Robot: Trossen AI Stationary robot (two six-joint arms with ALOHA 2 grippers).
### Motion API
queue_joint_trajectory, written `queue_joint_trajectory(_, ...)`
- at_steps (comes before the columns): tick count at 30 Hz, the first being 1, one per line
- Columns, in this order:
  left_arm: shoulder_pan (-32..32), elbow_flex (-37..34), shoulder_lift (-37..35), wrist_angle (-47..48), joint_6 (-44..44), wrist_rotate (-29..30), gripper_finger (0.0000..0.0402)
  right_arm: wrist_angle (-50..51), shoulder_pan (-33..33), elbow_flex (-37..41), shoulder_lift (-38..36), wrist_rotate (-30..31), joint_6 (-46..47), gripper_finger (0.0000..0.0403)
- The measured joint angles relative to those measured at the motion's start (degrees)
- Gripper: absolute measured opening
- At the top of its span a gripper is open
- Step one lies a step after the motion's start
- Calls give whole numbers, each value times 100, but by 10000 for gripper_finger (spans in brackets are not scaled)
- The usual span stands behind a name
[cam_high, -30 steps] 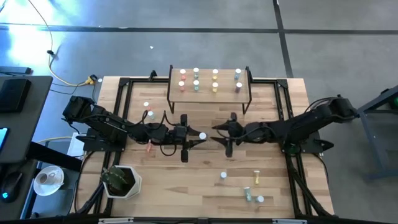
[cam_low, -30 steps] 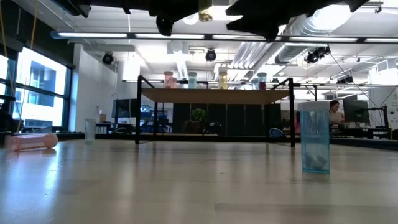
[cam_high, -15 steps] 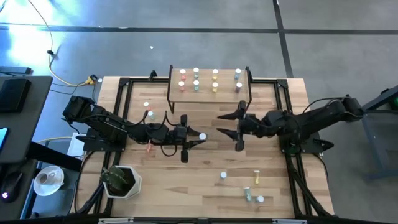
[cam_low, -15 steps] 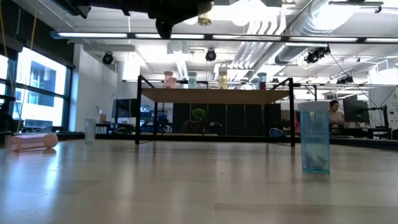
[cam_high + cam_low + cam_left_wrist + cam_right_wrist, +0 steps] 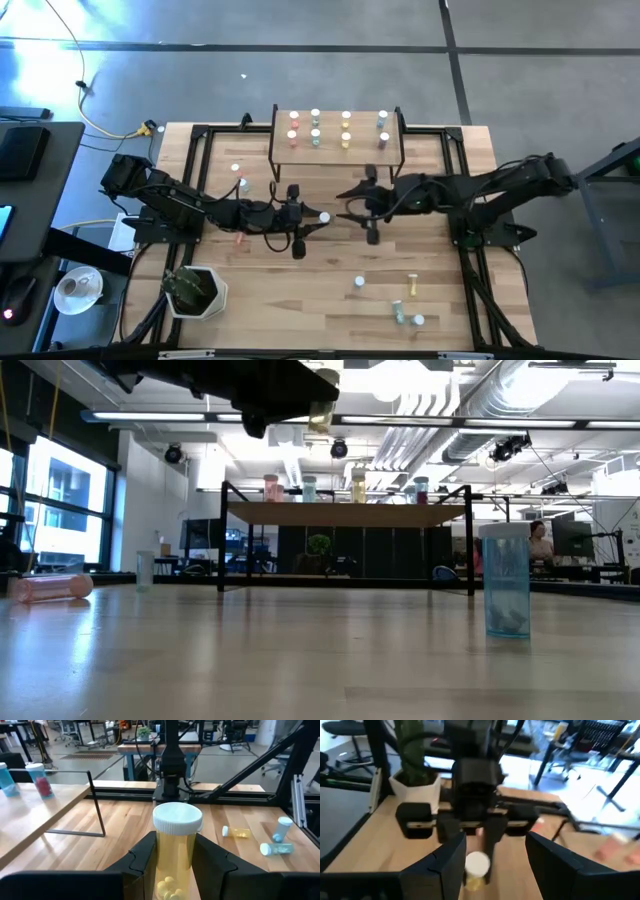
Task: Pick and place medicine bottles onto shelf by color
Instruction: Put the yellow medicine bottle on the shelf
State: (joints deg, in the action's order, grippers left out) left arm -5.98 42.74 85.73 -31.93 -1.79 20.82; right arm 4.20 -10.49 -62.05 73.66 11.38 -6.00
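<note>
Movement came from my right gripper (image 5: 349,202): it had swung back toward centre, fingers spread and empty, facing my left gripper (image 5: 176,857), which stayed put above the table's (image 5: 330,290) middle, in front of the shelf (image 5: 338,143). I pinched a yellow bottle (image 5: 176,851) by its body, its long axis upright between my fingers, white cap facing up.

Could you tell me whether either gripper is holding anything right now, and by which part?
The left gripper holds a yellow medicine bottle upright by its body, below the white cap. The right gripper is open and empty.
</note>
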Motion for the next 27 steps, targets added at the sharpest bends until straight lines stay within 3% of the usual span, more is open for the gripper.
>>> queue_joint_trajectory(12,0,0,0,1,46,-2,95,-234,76,-5,904,-318,169,197)
queue_joint_trajectory(27,22,0,0,-145,199,-1,95,-325,314,-5,1010,-611,596,197)
